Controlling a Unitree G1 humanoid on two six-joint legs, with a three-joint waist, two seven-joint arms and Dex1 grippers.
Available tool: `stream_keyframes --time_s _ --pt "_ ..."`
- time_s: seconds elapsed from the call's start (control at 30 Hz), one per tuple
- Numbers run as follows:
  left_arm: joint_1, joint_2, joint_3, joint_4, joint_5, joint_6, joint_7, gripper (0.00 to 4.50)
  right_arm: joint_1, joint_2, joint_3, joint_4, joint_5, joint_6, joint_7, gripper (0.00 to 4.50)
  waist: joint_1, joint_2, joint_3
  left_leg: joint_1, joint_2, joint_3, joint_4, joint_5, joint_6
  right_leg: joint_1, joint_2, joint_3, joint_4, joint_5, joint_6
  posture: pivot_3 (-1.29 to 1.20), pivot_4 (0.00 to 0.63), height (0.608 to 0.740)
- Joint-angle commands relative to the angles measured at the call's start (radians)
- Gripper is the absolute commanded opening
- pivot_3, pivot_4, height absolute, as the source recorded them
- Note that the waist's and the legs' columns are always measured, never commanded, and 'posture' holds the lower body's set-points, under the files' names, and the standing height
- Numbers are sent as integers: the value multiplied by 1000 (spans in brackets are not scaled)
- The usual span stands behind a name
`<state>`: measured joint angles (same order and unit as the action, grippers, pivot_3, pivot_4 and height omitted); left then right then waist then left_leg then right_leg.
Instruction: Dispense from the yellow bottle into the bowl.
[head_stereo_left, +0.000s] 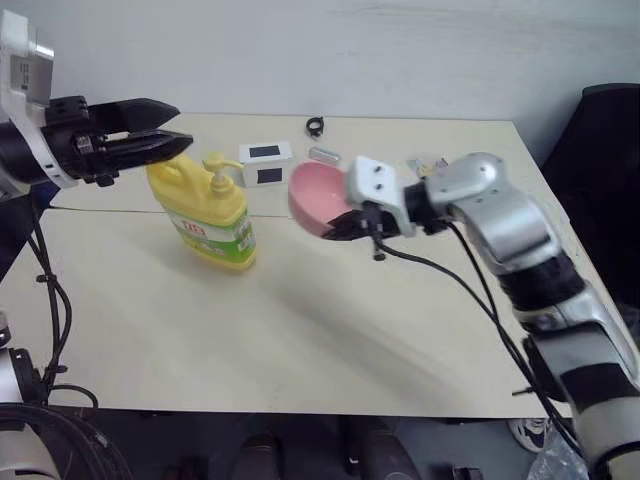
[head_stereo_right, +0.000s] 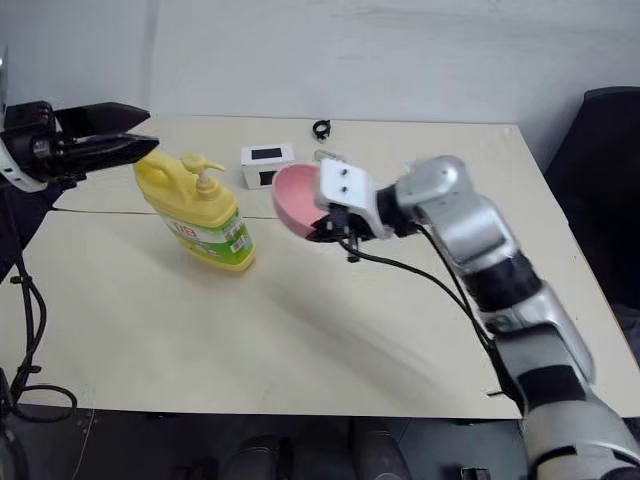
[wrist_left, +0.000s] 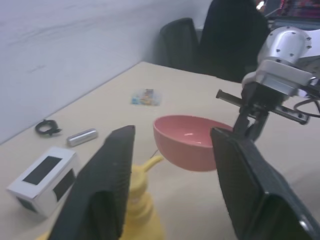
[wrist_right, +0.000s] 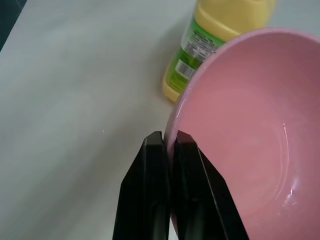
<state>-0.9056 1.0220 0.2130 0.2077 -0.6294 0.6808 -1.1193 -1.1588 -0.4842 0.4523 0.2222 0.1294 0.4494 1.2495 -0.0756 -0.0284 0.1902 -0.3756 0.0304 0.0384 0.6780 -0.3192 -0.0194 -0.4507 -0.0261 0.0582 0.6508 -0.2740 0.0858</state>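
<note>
Right pincer (wrist_right: 169, 142) pinches the rim of the small round pink plastic bowl (head_stereo_left: 318, 195), held tilted at frame centre. Left pincer (head_stereo_left: 172, 132), fingers spread, hovers upper left above the large yellow plastic pump bottle (head_stereo_left: 212, 215) standing on the beige counter (head_stereo_left: 300, 340).

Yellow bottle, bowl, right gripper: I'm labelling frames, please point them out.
yellow bottle (head_stereo_left: 212, 226), left eye view, on its label.
bowl (head_stereo_left: 316, 196), left eye view, inner wall.
right gripper (wrist_right: 168, 145), right wrist view, at the fingertips.

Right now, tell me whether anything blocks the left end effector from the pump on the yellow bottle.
Nothing visible does. The left end effector hovers open just above the yellow bottle, with only air over the pump. The bowl, pinched by the right end effector, sits off to the side.
</note>
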Motion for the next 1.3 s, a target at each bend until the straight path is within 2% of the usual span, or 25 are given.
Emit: stream_keyframes --time_s 0.03,0.17,0.23,0.47,0.73,1.3 --pt "-50 -5 -13 41 43 -61 -20 1338 -124 63 16 142 -65 -113 18 0 -2 0 0 -1 0 1 1 0 0 -1 -1 0 1 0 0 0 150 740" --pt "-53 -22 -28 43 61 -78 -34 32 -210 124 24 277 -105 -185 56 0 -3 -1 -1 -10 0 1 4 0 -1 -9 -3 -1 3 1 1 0 150 740" --pt "-49 -30 -35 40 76 -91 -33 32 -239 144 24 326 -125 -221 70 0 -4 -1 -1 -14 0 1 6 3 -5 -13 -5 -2 5 1 2 0 150 740" --pt "-52 -52 -43 46 119 -121 -15 32 -297 190 46 390 -180 -310 156 0 -14 -1 -1 -13 1 1 6 2 -3 -14 -5 -1 6 1 2 0 150 740" --pt "-42 -70 -47 60 157 -161 -7 32 -395 256 27 505 -224 -389 176 0 -19 -1 -1 -13 1 1 6 1 -4 -15 -5 -1 8 1 1 0 150 740" --pt "21 -77 -30 1 175 -169 27 32 -416 247 14 574 -265 -461 211 0 -23 -1 -1 -13 2 0 5 1 -4 -15 -7 -1 8 1 1 0 150 740"
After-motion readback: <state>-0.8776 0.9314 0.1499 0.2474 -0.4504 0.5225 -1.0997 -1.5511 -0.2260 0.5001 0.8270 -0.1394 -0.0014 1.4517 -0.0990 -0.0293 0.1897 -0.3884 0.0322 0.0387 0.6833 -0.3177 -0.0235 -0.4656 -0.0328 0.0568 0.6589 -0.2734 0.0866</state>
